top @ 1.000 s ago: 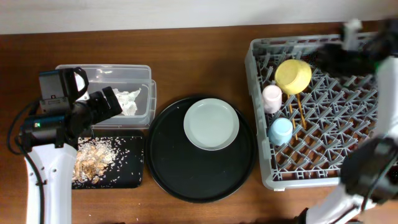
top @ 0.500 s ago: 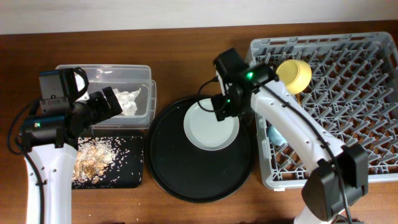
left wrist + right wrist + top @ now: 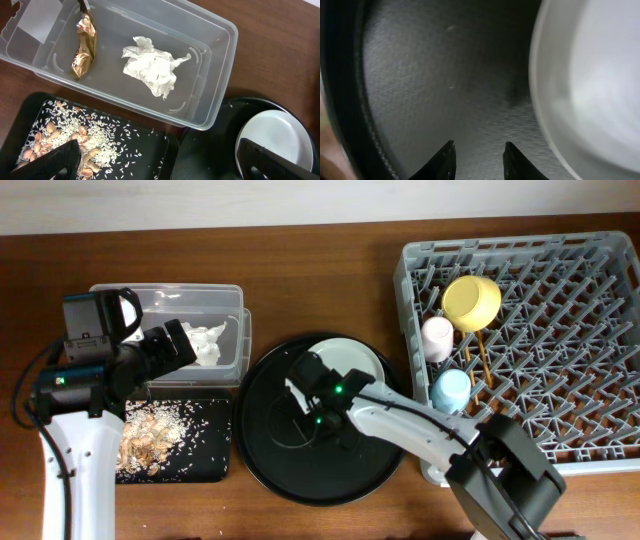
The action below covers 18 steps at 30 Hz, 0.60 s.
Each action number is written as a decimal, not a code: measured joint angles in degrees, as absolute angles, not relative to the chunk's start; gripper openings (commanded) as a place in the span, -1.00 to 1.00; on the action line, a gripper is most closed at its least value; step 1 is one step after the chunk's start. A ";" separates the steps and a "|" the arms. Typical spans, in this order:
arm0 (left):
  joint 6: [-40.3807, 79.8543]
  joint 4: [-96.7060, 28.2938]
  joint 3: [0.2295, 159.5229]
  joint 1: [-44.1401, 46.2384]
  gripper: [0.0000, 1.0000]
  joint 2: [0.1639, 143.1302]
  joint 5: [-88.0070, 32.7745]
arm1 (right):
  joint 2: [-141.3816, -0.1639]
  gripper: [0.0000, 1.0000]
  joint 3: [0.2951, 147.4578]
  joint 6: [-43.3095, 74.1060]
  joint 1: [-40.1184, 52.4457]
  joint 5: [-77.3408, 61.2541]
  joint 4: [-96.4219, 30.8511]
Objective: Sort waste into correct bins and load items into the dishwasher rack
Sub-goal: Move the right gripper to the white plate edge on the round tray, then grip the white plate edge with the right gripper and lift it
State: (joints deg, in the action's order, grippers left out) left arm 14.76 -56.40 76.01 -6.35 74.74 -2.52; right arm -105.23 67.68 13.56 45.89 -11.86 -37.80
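Hovering low over the round black tray (image 3: 270, 455) near the table's front edge, the right hand (image 3: 479, 160) has its fingers slightly spread with nothing between them, just beside the pale plate (image 3: 352, 368). The left hand (image 3: 165, 167) is spread wide above the clear tub (image 3: 220, 60) toward the left edge, which holds the tissue (image 3: 152, 70) and wrapper (image 3: 82, 47). Rice scraps (image 3: 85, 137) lie in the flat black tray (image 3: 150, 147). The yellow bowl (image 3: 472, 302), pink cup (image 3: 437, 337), blue cup (image 3: 451, 389) and chopsticks (image 3: 483, 358) sit in the rack (image 3: 570, 400) at the right edge.

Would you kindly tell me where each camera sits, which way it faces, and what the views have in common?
Overhead: above the table, facing straight down; both arms show.
Left wrist: facing down on clear tub and flat black tray; left gripper at bottom edge.
Right wrist: close over round tray; right gripper at bottom.
All three show the plate.
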 measured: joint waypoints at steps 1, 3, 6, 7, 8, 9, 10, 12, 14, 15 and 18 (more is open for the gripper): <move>14.79 -56.42 76.01 -6.35 0.98 74.74 -2.52 | -105.23 -0.33 67.68 13.52 46.85 -12.29 -37.71; 14.76 -56.40 76.01 -6.35 0.98 74.74 -2.52 | -105.23 -0.41 67.68 13.54 48.27 -12.60 -36.97; 14.76 -56.40 76.01 -6.35 0.98 74.74 -2.52 | -105.25 -0.42 67.59 11.88 48.18 -11.44 -33.23; 14.76 -56.40 76.01 -6.35 0.98 74.74 -2.52 | -105.23 -0.60 67.59 10.37 47.68 -10.22 -31.38; 14.76 -56.40 76.01 -6.35 0.98 74.74 -2.50 | -105.23 -0.83 67.59 9.82 47.33 -8.69 -30.59; 14.76 -56.40 76.01 -6.35 0.98 74.74 -2.52 | -105.23 -0.92 67.59 8.80 46.76 -6.83 -30.11; 14.76 -56.40 76.01 -6.35 0.98 74.74 -2.52 | -105.23 -0.92 67.59 8.49 46.44 -4.19 -29.47; 14.76 -56.40 76.01 -6.35 0.98 74.74 -2.52 | -105.25 -0.92 67.59 8.27 45.93 -0.67 -29.08; 14.76 -56.40 76.01 -6.35 0.98 74.74 -2.52 | -105.23 -0.92 67.59 7.92 45.65 1.26 -29.04; 14.76 -56.40 76.01 -6.35 0.98 74.74 -2.52 | -105.23 -0.92 67.59 7.77 45.60 1.74 -28.91; 14.76 -56.40 76.01 -6.35 0.98 74.74 -2.52 | -105.25 -0.92 67.59 7.64 45.15 2.61 -28.80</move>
State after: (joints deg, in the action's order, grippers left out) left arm 14.76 -56.40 76.01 -6.35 74.74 -2.52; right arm -105.25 67.59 7.64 45.15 2.61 -28.80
